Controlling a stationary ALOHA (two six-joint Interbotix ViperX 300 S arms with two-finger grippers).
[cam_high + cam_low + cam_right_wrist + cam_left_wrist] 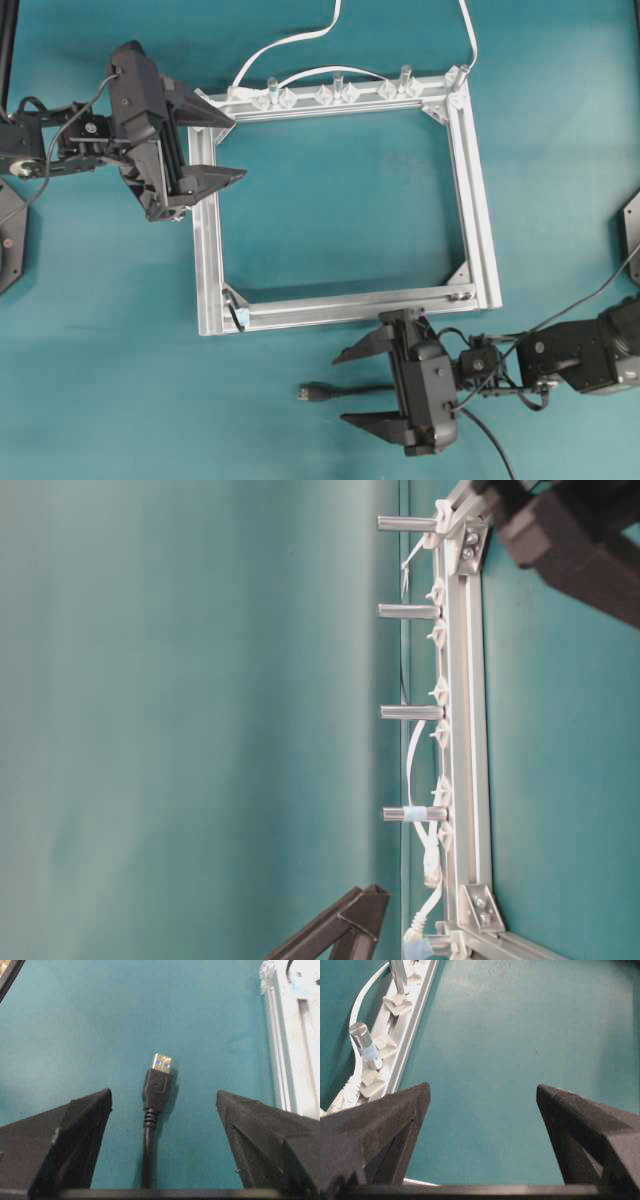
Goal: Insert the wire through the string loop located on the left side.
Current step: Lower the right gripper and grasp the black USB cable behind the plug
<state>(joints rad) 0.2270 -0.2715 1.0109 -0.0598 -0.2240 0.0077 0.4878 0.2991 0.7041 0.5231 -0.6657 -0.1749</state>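
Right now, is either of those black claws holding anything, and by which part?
Nothing is held. Both end effectors are open; the wire's plug lies on the table between the right one's fingers, untouched.

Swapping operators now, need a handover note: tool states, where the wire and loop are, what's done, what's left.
Left tool: open, empty, hovering over the frame's upper-left corner.
Right tool: open, empty, straddling the wire without gripping it.
Wire: lying on the table below the frame's bottom rail, USB plug pointing left in the overhead view.
String loop: at the frame's lower-left corner bracket, nothing through it.
Done: right tool lined up on the plug.
Left: grasp the plug, carry it to the loop, thread it through.
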